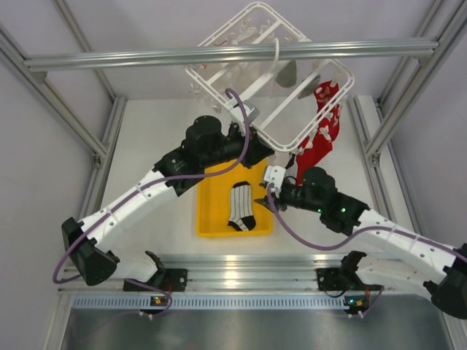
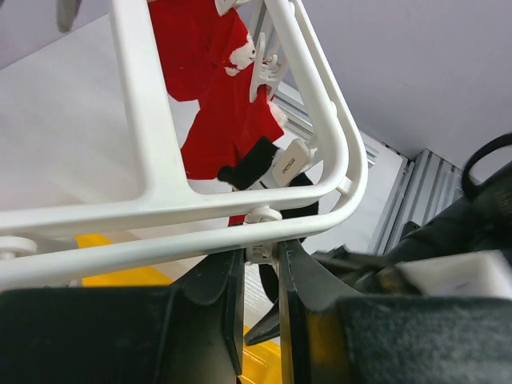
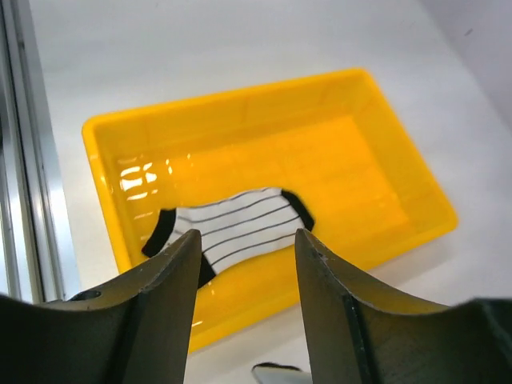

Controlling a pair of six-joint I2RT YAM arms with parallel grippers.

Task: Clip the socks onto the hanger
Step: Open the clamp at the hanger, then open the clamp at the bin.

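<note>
Yellow rectangular plastic tray [image 1: 215, 215] is holding one black-striped white sock [image 1: 243, 208], centre frame.
Left jaws are clenching the white plastic hanger's [image 2: 152, 120] small clip [image 2: 262, 250]; right jaws are gaping, released, by the tray; red socks [image 1: 317, 138] are dangling upper right.

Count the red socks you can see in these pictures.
2. One red sock hangs from the hanger; a second red sock hangs right beside it, overlapping. More could be hidden behind them.

Red socks [image 1: 321, 135] clipped to hanger [image 2: 148, 104]; striped sock [image 1: 243, 206] loose.
</note>
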